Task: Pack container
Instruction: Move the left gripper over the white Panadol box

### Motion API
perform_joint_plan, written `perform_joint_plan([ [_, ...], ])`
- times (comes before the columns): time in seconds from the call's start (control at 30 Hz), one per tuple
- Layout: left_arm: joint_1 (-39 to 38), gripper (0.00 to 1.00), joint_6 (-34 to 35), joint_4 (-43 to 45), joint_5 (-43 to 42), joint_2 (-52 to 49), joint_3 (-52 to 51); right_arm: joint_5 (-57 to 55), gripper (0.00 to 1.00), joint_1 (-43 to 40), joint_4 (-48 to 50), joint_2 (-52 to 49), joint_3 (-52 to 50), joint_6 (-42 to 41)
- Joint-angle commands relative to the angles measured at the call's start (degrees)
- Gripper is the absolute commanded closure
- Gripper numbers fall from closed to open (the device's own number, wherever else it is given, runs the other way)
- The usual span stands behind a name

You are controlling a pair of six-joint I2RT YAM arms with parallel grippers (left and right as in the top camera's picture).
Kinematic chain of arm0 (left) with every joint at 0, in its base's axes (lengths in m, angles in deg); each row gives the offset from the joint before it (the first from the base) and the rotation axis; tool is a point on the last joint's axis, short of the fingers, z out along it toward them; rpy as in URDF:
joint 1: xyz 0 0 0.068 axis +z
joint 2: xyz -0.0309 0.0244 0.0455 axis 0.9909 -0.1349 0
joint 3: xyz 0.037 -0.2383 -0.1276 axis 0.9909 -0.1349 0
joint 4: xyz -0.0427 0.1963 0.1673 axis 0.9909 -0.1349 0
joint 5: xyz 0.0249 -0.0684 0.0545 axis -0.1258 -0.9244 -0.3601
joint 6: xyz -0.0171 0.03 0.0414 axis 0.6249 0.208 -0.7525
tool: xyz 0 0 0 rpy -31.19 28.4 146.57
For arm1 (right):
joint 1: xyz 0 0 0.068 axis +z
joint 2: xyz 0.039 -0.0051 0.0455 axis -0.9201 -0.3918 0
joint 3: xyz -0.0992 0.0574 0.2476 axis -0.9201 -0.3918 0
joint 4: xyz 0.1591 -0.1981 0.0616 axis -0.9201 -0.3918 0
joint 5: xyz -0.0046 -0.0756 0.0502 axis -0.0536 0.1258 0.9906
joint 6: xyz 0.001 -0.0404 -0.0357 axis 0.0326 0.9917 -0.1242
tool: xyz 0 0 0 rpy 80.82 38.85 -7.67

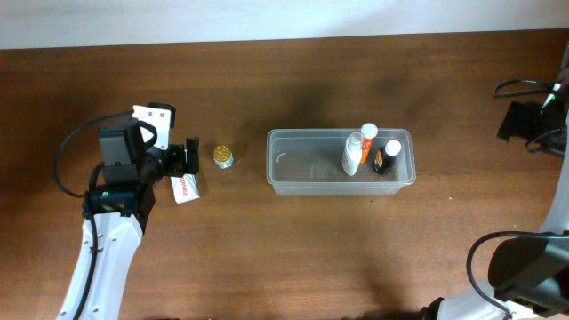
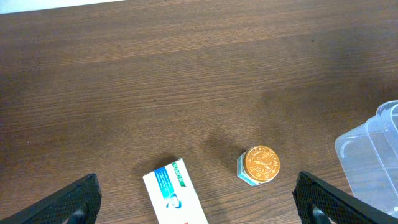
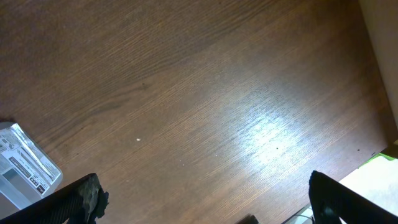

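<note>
The clear plastic container (image 1: 341, 163) sits mid-table; its corner shows in the left wrist view (image 2: 373, 162). Inside it stand a white bottle (image 1: 354, 153), a white tube with an orange band (image 1: 368, 135) and a dark bottle with a white cap (image 1: 386, 157). A small jar with a gold lid (image 1: 223, 156) stands left of the container, also in the left wrist view (image 2: 259, 165). A white box with blue and green print (image 1: 183, 188) lies beside it (image 2: 174, 194). My left gripper (image 1: 188, 160) is open and empty above the box (image 2: 198, 208). My right gripper (image 3: 205, 199) is open over bare table at the far right.
Black cables and a mount (image 1: 526, 107) sit at the table's right edge. A white labelled object (image 3: 25, 167) shows at the left of the right wrist view. The table's far edge meets a pale wall (image 1: 267, 18).
</note>
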State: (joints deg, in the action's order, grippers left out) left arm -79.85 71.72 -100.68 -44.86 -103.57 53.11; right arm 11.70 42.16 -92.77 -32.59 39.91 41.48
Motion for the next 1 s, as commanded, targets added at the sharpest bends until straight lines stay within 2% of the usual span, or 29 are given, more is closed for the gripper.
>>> perform_joint_plan([
  [0.0,0.17,0.01,0.33,0.22,-0.57,-0.68,1.20,-0.50,0.02,0.00,0.04,0.55,-0.33,-0.46],
  [0.97,0.17,0.01,0.35,-0.76,-0.61,-0.68,1.20,-0.50,0.02,0.00,0.04,0.55,-0.33,-0.46],
])
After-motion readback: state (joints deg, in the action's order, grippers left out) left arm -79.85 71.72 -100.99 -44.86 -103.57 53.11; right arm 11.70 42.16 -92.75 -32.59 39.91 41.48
